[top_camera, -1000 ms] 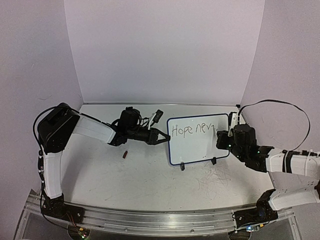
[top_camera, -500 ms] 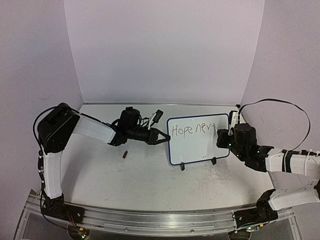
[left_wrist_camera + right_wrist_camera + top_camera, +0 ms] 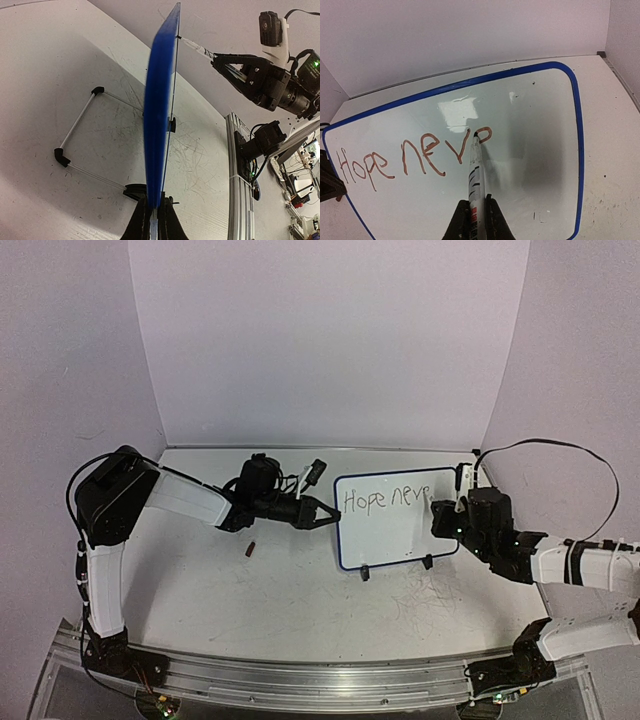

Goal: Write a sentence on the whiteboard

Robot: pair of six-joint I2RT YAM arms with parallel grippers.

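Note:
The whiteboard (image 3: 395, 537) stands upright on the table, blue-framed, its face (image 3: 535, 130) turned toward the right arm. My left gripper (image 3: 328, 517) is shut on its left edge, which runs edge-on (image 3: 160, 115) up from the jaws (image 3: 155, 206). My right gripper (image 3: 476, 202) is shut on a white marker (image 3: 476, 167) whose tip touches the board. The sentence (image 3: 415, 155) reads "Hope nev" in reddish-brown strokes, with a small loop beside the tip. From above, the right gripper (image 3: 443, 512) sits at the board's right side, beside the writing (image 3: 388, 498).
A small dark cap (image 3: 250, 549) lies on the table left of the board. Behind the board is a white wire stand (image 3: 80, 130), and under it two black clip feet (image 3: 365, 572). Grey scuff scribbles (image 3: 430, 595) mark the tabletop. A metal rail (image 3: 300, 680) runs along the near edge.
The marker has drawn a small curved loop after "nev", and the right gripper has shifted slightly with it. The left arm and the board have not moved.

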